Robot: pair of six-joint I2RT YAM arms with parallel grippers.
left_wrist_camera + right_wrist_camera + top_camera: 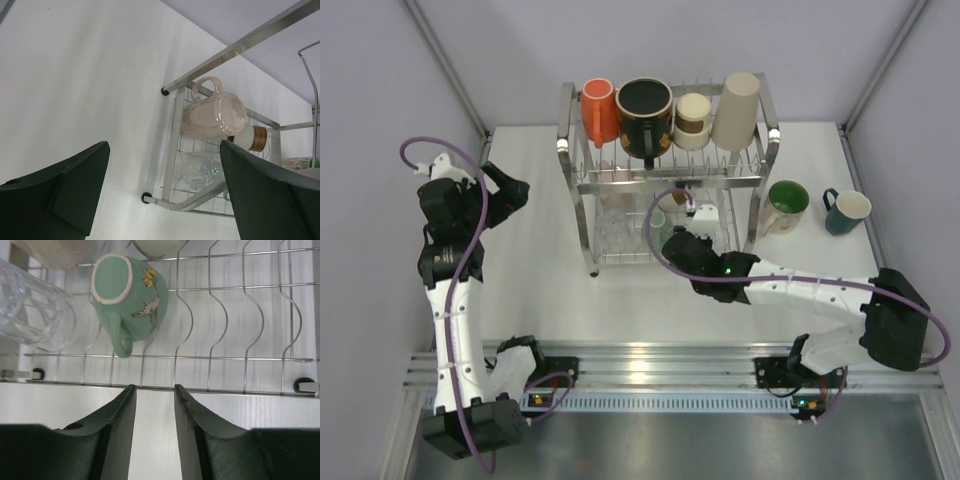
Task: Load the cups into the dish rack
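The dish rack (582, 183) stands mid-table. Its top tier carries an orange mug (599, 108), a black patterned mug (644, 112), a brown-cream paper cup (693, 120) and a tall beige cup (737, 110). On the lower tier lie a mint-green mug (135, 295), a clear glass (30, 305) and a pink cup (212, 115). A green mug (786, 205) and a teal mug (847, 211) stand on the table to the right of the rack. My right gripper (154, 387) hovers at the rack's front edge, open and holding nothing. Left of the rack, my left gripper (164, 145) is wide open and empty.
The rack's lower wire slots (225, 358) to the right of the mint-green mug hold nothing. A white cup with a brown band (252, 137) lies behind the mint-green mug. Grey walls close in the table on the left, back and right.
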